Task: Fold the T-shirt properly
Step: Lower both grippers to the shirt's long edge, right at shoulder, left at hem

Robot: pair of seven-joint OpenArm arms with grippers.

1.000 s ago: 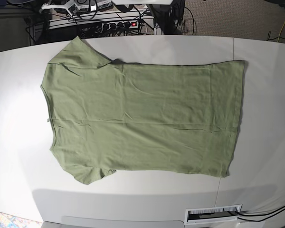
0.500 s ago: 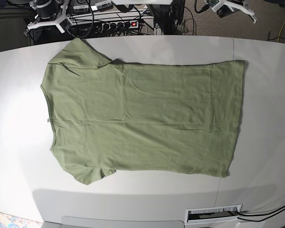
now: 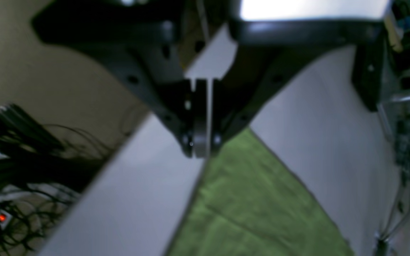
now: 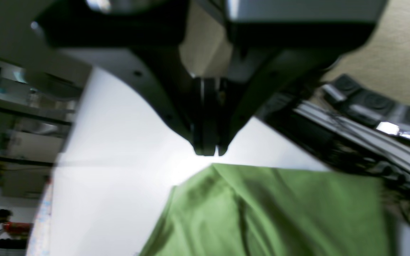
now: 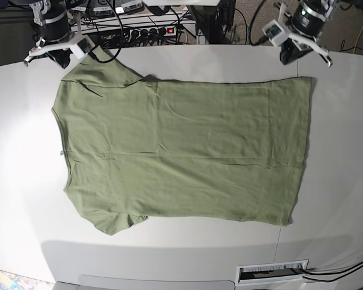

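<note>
White counter point(image 5: 339, 151) carries the T-shirt point(image 5: 187, 151), spread flat, unfolded, long axis left-right in base view: collar and sleeves at that view's left, hem at its right. Both tools sit at the far edge. Right tool point(image 5: 54, 51) clenched, empty, high over the counter, near the far sleeve tip. Left tool point(image 5: 299, 45) clenched, empty, just beyond the far hem corner. Each arm is nearest its own end.

White table point(image 5: 339, 151), power strip point(image 5: 154, 30), tangled cables point(image 5: 242, 24)
</note>
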